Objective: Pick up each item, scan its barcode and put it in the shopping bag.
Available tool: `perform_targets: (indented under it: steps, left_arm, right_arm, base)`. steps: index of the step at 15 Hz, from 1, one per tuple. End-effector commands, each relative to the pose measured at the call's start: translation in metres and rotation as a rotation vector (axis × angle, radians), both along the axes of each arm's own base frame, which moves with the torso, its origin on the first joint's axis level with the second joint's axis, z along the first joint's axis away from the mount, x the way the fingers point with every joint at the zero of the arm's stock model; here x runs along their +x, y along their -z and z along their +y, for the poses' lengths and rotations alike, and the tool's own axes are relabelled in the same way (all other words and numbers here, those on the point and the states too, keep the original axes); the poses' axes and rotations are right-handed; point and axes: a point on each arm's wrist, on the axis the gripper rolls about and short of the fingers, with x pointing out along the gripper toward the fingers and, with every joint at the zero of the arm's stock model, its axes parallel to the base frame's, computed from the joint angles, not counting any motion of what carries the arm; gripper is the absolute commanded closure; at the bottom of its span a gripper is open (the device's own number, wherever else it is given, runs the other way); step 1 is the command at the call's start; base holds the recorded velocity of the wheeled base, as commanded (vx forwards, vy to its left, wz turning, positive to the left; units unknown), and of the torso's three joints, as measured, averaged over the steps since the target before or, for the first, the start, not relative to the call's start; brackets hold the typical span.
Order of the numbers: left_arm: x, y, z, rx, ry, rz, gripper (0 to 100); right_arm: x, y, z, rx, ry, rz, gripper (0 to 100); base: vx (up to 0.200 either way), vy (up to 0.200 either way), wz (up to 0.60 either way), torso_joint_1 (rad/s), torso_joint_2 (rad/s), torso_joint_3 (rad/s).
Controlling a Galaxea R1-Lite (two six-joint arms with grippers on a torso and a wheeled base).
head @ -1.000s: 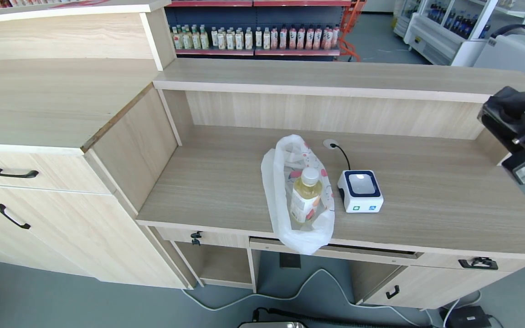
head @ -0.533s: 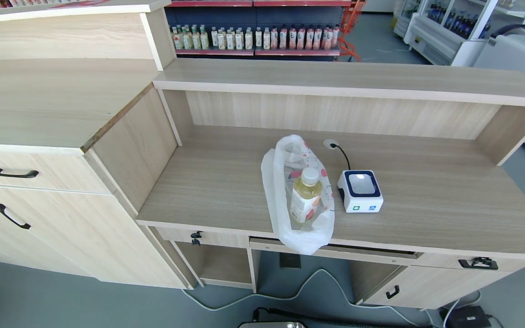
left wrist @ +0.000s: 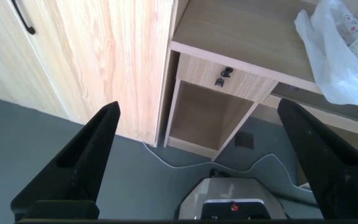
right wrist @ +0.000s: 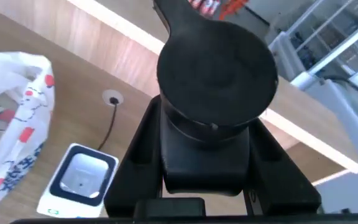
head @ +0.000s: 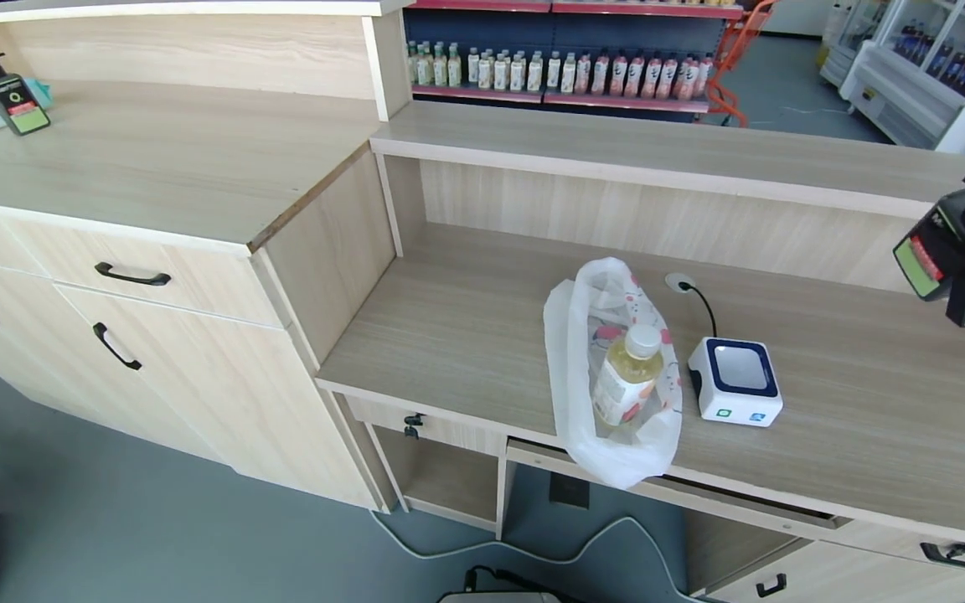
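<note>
Right wrist view: right gripper (right wrist: 207, 165) clamped on a black pump bottle (right wrist: 216, 74). The head camera has swung left. The arm, nearly out of sight half a second ago, now holds the bottle above the counter (head: 868, 394), right of the scanner (head: 734, 381) and shopping bag (head: 570, 368). Scanning likely comes next. Left gripper (left wrist: 197, 165) hangs low, fingers apart.

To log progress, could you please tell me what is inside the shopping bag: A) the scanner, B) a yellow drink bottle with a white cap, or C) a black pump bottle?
B: the yellow drink bottle with its white cap sits inside the shopping bag, beside the scanner.
</note>
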Motion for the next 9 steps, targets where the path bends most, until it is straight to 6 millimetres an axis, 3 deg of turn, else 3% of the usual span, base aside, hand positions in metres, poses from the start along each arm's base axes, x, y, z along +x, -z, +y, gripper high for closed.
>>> perform_targets:
  steps: [1, 5, 7, 9]
  left_arm:
    - [0.0, 0.0, 0.0, 0.0, 0.0, 0.0, 0]
    - [0.0, 0.0, 0.0, 0.0, 0.0, -0.002, 0]
    - [0.0, 0.0, 0.0, 0.0, 0.0, 0.0, 0]
    - [0.0, 0.0, 0.0, 0.0, 0.0, 0.0, 0]
  right_arm:
    - [0.035, 0.027, -0.006, 0.216, -0.084, 0.121, 100]
    - [0.063, 0.066, -0.011, 0.623, -0.093, 0.256, 100]
    - [0.074, 0.071, -0.011, 0.766, -0.131, 0.281, 100]
    - [0.079, 0.073, -0.016, 0.798, -0.184, 0.316, 100]
  base:
    - [0.0, 0.0, 0.0, 0.0, 0.0, 0.0]
    - [0.0, 0.0, 0.0, 0.0, 0.0, 0.0]
    - [0.0, 0.0, 0.0, 0.0, 0.0, 0.0]
    - [0.0, 0.0, 0.0, 0.0, 0.0, 0.0]
